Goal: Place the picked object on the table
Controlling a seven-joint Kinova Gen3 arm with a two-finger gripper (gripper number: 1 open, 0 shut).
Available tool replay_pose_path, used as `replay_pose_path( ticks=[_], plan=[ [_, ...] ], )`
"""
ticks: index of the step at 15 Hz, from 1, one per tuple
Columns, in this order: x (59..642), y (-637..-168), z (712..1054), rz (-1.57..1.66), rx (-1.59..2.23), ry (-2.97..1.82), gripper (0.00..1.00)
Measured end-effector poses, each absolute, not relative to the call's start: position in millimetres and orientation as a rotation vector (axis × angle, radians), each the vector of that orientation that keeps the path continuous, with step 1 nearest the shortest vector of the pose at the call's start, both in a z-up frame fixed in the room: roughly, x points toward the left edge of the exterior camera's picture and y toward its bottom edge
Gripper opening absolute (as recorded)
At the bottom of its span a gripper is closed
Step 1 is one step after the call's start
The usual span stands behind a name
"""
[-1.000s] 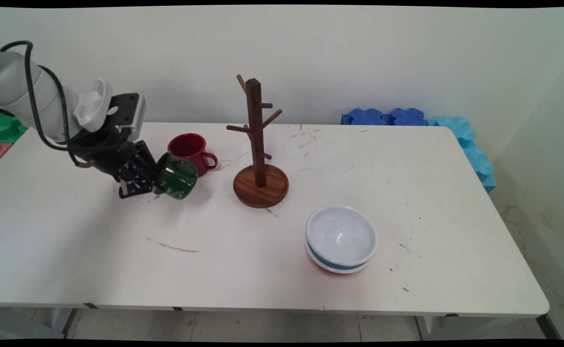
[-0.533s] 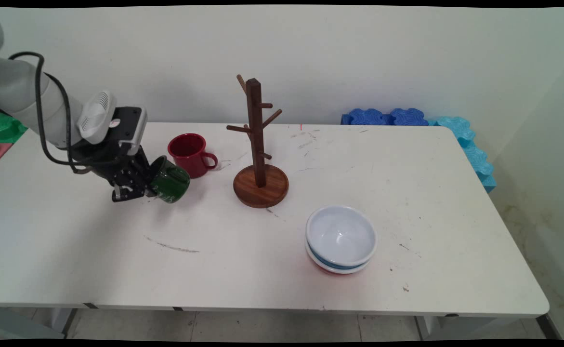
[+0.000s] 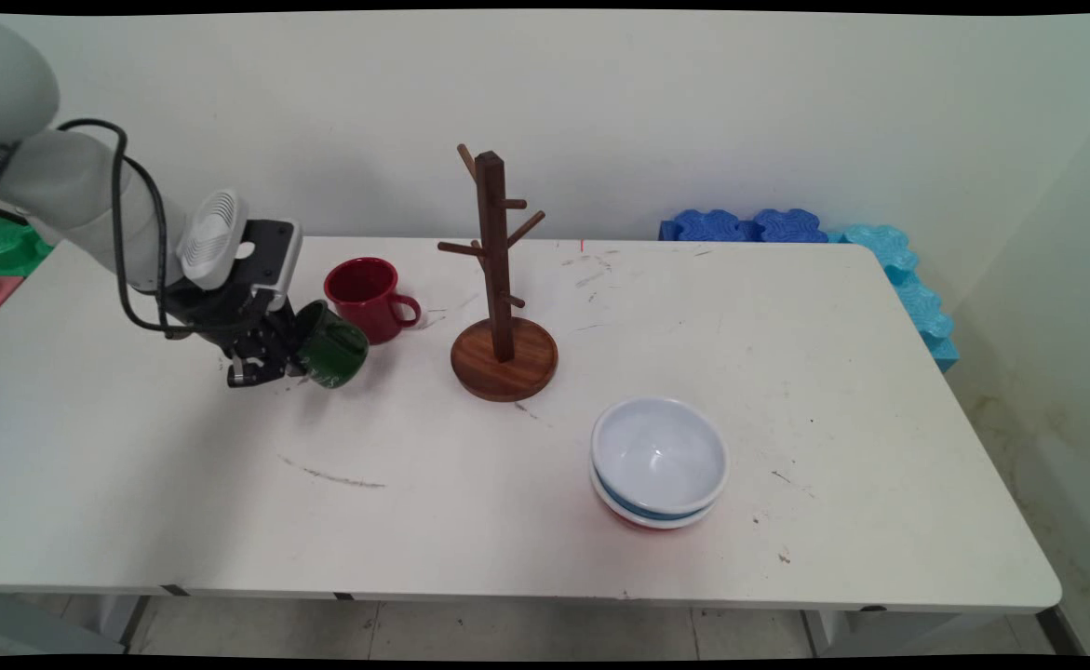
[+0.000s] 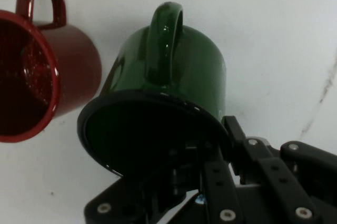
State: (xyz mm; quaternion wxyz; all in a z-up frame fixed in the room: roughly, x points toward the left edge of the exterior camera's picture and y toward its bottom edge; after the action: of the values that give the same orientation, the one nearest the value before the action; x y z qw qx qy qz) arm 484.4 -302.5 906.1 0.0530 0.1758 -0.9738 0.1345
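Note:
My gripper (image 3: 276,355) is shut on the rim of a dark green mug (image 3: 330,346), which is tilted on its side just above the table at the left. In the hand view the green mug (image 4: 168,77) fills the middle, mouth toward the camera and handle up, with one finger inside it and my gripper (image 4: 210,153) clamped on its rim. A red mug (image 3: 368,296) stands upright just behind and to the right of the green one; the red mug (image 4: 42,71) lies at the left of the hand view. A wooden mug tree (image 3: 498,279) stands further right.
A stack of bowls (image 3: 658,462), white on top, sits right of centre toward the front of the white table (image 3: 842,391). Blue foam pieces (image 3: 787,226) line the back right corner and right edge. Green and pink items (image 3: 3,251) lie at the far left.
The arm has swung so the gripper points more downward, and the green mug has shifted slightly lower, nearer the table. The grip is unchanged.

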Motion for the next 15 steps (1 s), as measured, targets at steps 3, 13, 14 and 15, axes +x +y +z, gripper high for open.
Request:
replay_pose_path(
  ticks=[3,13,14,15],
  plan=[
    [483.9,-306.1,896.4,0.413,0.528,-2.983,0.00],
    [482.5,-309.8,874.0,0.408,0.520,-3.029,0.00],
    [482.4,-309.9,872.4,0.407,0.520,-3.032,1.00],
    [482.3,-310.1,871.0,0.407,0.519,-3.034,1.00]
  ],
)
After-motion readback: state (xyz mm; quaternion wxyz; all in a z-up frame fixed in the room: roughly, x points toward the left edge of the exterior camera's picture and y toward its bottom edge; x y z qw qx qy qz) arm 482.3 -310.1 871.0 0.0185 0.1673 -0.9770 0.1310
